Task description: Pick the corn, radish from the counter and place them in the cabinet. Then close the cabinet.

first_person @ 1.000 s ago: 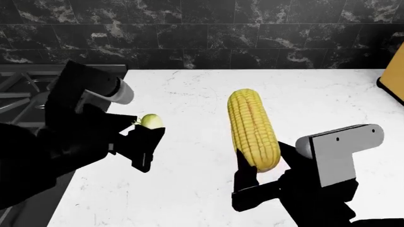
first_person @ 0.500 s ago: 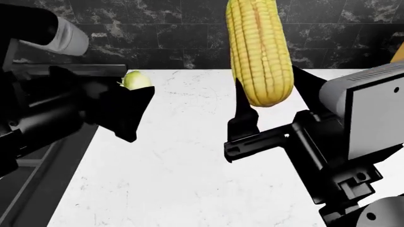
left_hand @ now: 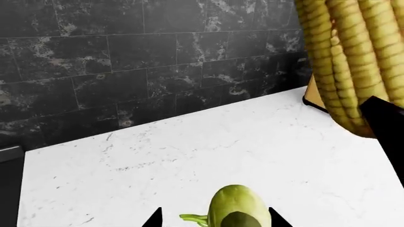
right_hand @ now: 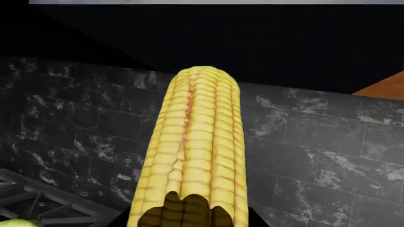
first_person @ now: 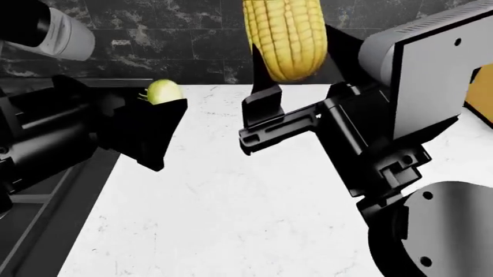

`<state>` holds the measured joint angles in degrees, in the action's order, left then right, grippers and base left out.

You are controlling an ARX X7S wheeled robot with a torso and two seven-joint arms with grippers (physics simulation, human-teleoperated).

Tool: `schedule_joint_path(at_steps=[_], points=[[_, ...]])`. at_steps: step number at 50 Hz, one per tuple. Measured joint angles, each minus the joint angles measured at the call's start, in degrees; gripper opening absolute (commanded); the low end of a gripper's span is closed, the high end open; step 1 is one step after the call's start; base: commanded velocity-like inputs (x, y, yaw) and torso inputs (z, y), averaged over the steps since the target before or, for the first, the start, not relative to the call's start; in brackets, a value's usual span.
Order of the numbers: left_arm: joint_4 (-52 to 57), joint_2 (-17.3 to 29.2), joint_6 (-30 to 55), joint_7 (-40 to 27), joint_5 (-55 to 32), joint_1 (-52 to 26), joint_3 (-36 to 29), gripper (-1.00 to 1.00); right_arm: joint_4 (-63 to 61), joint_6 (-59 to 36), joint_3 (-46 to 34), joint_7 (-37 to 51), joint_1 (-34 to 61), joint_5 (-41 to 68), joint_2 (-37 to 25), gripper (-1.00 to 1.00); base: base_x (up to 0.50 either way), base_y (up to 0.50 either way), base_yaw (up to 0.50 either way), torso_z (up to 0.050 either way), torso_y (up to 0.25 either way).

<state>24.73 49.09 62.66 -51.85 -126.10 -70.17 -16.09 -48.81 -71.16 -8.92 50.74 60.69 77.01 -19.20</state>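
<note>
My right fingers [first_person: 297, 81] holding the corn [first_person: 286, 36] upright at upper centre, my left fingers [first_person: 158, 112] closed around the radish [first_person: 163, 91] at left, both lifted above the white bench [first_person: 231, 219], dark tiled wall [first_person: 193, 40] behind, bench surface open below, black hob [first_person: 31, 231] along its left edge.

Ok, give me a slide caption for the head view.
Both claws raised above the counter: left holds the radish, right the corn.

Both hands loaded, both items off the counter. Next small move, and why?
Probably keep raising both arms toward the cabinet. The right hand is shut on the corn, the left hand on the radish, and both hang clear above the counter. No cabinet opening shows in the head view, so the view likely needs to come up before any placing.
</note>
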Motion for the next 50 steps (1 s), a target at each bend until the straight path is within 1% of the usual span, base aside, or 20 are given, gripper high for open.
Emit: schedule_joint_path(at_steps=[5,11,24,31,40,50], points=[[0.0,0.1,-0.1,0.3,0.2,0.2,0.1,-1.0,2.1,2.3,-2.8,-5.5,1.4,-6.5,1.0,-1.0,0.0,0.0,0.0,0.0,0.0],[0.0,0.3,-0.2,0.5,0.4,0.5,0.2,-1.0,3.8,3.3,-4.3,-9.1,4.7,-10.2,1.9,-1.0,0.0,0.0,0.0,0.0,0.002],[0.2,0.6,-0.5,0.8,0.4,0.9,0.2,-1.0,5.1,0.6,-3.0,-8.3,13.6,-7.7,2.6,-1.0,0.0,0.0,0.0,0.0,0.0],[0.2,0.6,-0.7,0.9,0.5,1.0,0.1,-1.0,7.5,0.9,-4.0,-9.5,18.2,-9.5,2.8,-1.0,0.0,0.0,0.0,0.0,0.0],[0.1,0.7,-0.8,1.2,0.6,1.1,0.0,-1.0,13.9,5.5,-7.9,-14.6,23.0,-16.9,2.6,-1.0,0.0,0.0,0.0,0.0,0.0],[0.0,0.9,-0.8,1.4,0.6,1.1,-0.1,-1.0,24.1,12.4,-12.3,-21.5,28.8,-25.1,3.3,-1.0,0.0,0.0,0.0,0.0,0.001]])
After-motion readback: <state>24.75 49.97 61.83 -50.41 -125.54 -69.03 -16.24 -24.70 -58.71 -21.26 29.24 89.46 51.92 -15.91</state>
